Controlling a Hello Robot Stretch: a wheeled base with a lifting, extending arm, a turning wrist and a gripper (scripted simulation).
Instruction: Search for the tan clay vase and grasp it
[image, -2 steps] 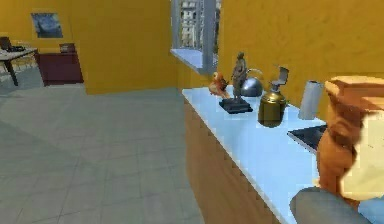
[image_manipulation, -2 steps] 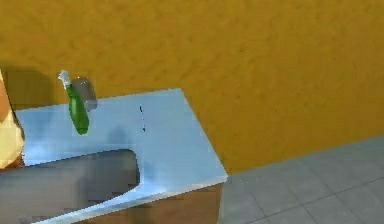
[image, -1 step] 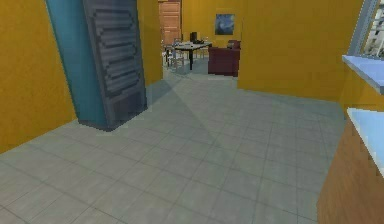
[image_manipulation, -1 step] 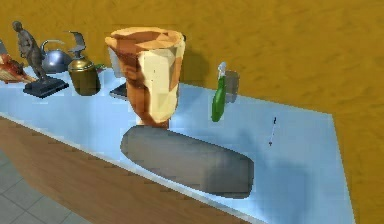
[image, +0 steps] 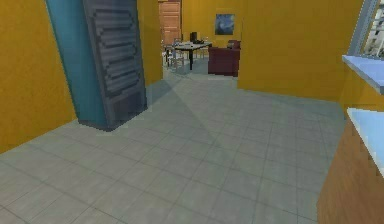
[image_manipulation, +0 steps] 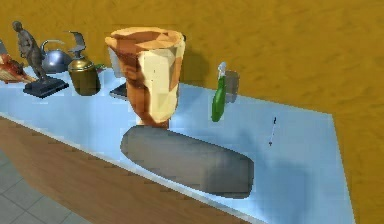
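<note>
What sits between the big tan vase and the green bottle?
Nothing: in the arm side view, bare countertop separates the vase from the bottle.

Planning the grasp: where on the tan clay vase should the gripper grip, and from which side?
Probably the lower body of the vase, where it tapers narrower than the flared top. It stands upright, so come level from the near edge of the counter, above the grey lump lying before it; the green bottle stands beside it.
</note>
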